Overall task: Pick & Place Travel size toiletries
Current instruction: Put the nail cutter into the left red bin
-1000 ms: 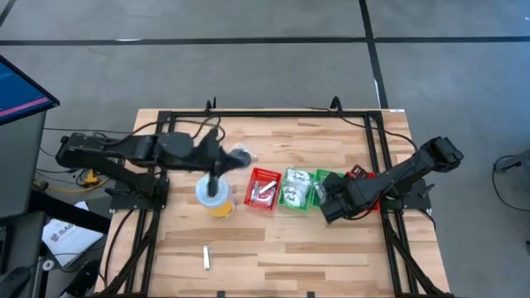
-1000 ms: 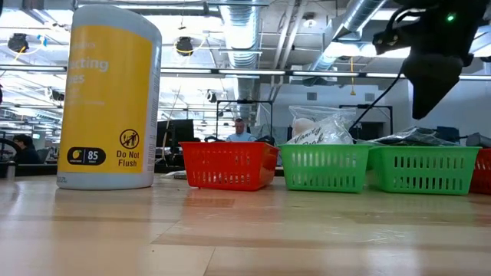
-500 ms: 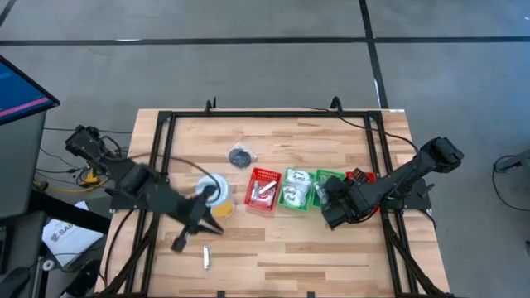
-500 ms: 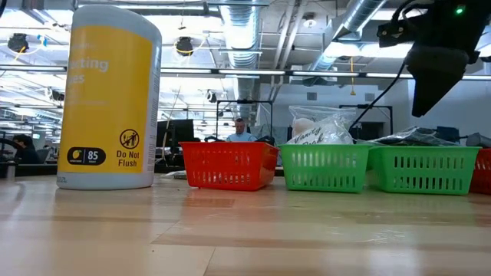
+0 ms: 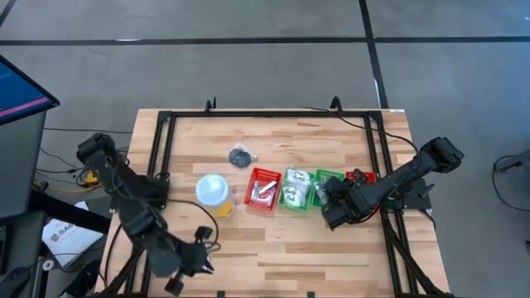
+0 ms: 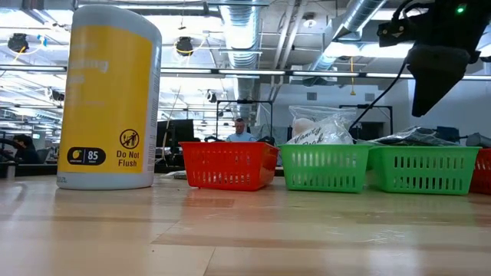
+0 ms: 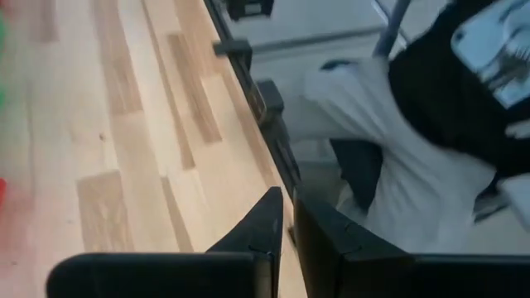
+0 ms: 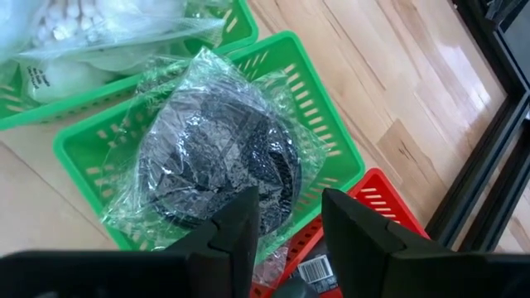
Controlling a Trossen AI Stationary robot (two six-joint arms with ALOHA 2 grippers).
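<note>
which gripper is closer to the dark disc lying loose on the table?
Right. The right gripper hovers by the green bins, right of the dark disc; the left gripper sits at the near edge, farther away.

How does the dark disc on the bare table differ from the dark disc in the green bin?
The loose dark disc lies on the bare table, behind the yellow cup. The binned dark disc fills its green bin, with the right gripper open above it. Both are dark, round and wrapped in clear film.
</note>
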